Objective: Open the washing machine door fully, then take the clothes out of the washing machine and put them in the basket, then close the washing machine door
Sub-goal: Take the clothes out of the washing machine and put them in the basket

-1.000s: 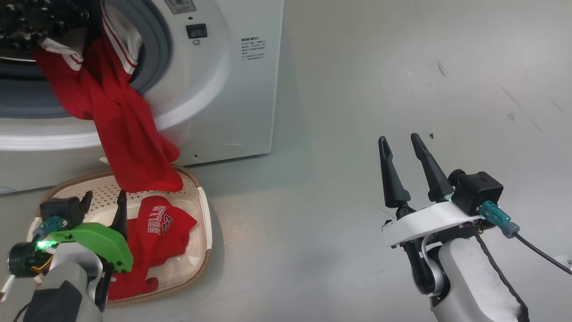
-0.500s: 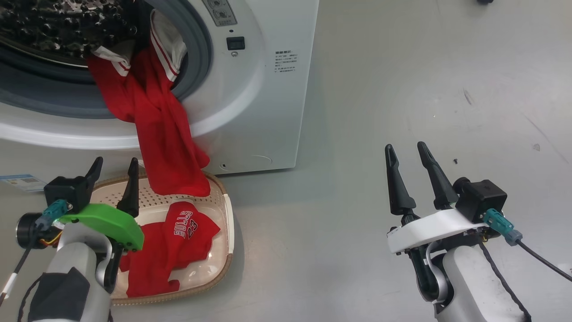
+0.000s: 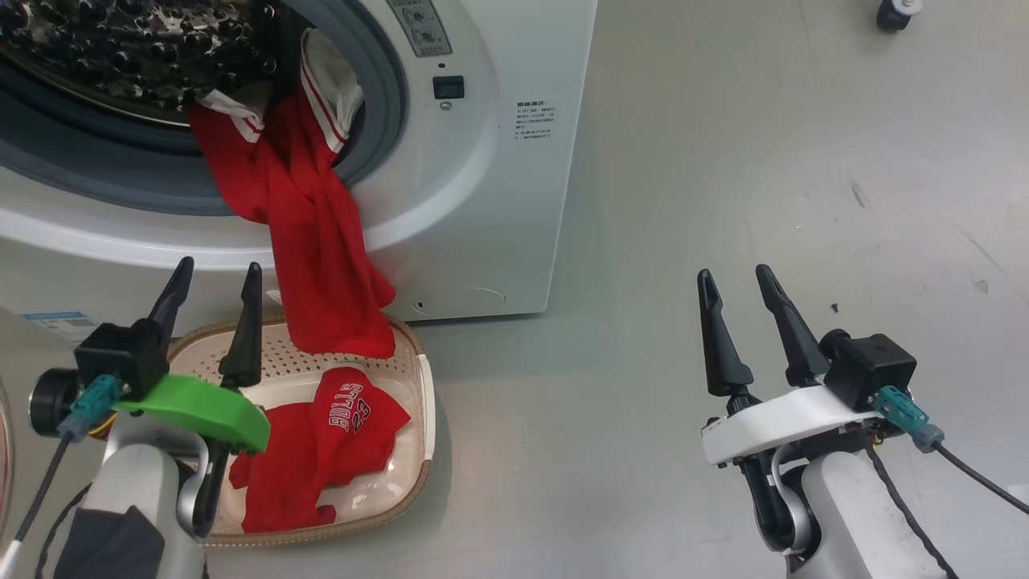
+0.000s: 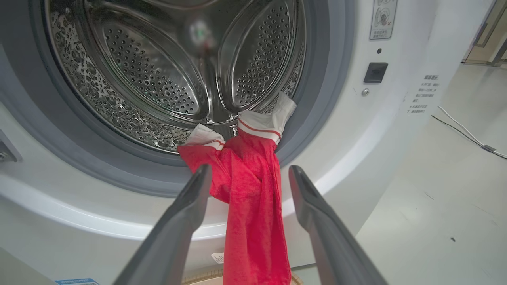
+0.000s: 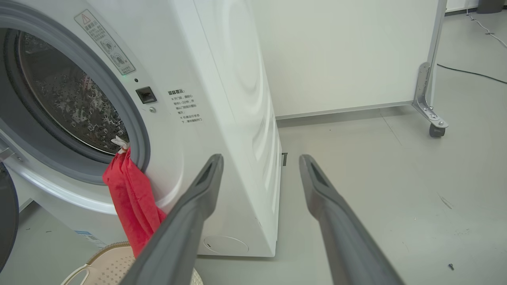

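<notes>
The washing machine (image 3: 482, 161) stands open, its steel drum (image 4: 158, 71) bare inside. One of the clothes, a red garment with white trim (image 3: 321, 257), hangs from the drum over the grey gasket, its lower end in the basket (image 3: 424, 402). A second red garment printed "BULLS 23" (image 3: 338, 434) lies in the basket. My left gripper (image 3: 217, 269) is open above the basket's far left side, fingers pointing at the hanging garment (image 4: 249, 213) without touching it. My right gripper (image 3: 735, 277) is open over bare floor, right of the machine. The door's black rim (image 5: 6, 221) shows at the far left.
A blue sticker (image 3: 52, 318) sits low on the machine's front. A white panel on a caster (image 5: 435, 128) stands behind and right of the machine, with cables on the floor (image 4: 467, 130). Grey floor (image 3: 723, 161) stretches to the right.
The head camera has shifted, sliding the scene right and down. My left gripper has risen from low over the basket towards the hanging garment. The right gripper has held its place.
</notes>
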### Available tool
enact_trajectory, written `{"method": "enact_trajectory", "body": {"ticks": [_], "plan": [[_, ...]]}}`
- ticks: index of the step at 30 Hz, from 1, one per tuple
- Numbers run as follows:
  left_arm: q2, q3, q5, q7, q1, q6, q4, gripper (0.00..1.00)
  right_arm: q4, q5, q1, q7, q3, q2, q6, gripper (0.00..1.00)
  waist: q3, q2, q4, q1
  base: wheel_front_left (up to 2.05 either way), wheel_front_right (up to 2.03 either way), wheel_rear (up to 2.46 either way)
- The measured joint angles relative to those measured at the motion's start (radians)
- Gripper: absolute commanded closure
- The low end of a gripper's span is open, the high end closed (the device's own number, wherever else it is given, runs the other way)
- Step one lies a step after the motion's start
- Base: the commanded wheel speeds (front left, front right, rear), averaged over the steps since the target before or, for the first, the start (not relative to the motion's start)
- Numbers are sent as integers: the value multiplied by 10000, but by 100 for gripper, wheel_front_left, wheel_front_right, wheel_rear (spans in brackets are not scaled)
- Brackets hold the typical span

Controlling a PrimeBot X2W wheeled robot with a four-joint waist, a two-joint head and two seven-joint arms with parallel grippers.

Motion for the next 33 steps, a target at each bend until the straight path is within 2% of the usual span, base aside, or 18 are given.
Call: {"method": "enact_trajectory", "body": {"ticks": [10, 33], "plan": [[-347, 211, 29, 0, 937, 0, -840, 0, -56, 2, 141, 0, -4, 0, 69, 0, -7, 0, 5, 0, 0, 0, 0], [-439, 364, 263, 0, 1761, 0, -1772, 0, -59, 2, 190, 0, -29, 0, 102, 0, -28, 0, -29, 0, 0, 0, 0]]}}
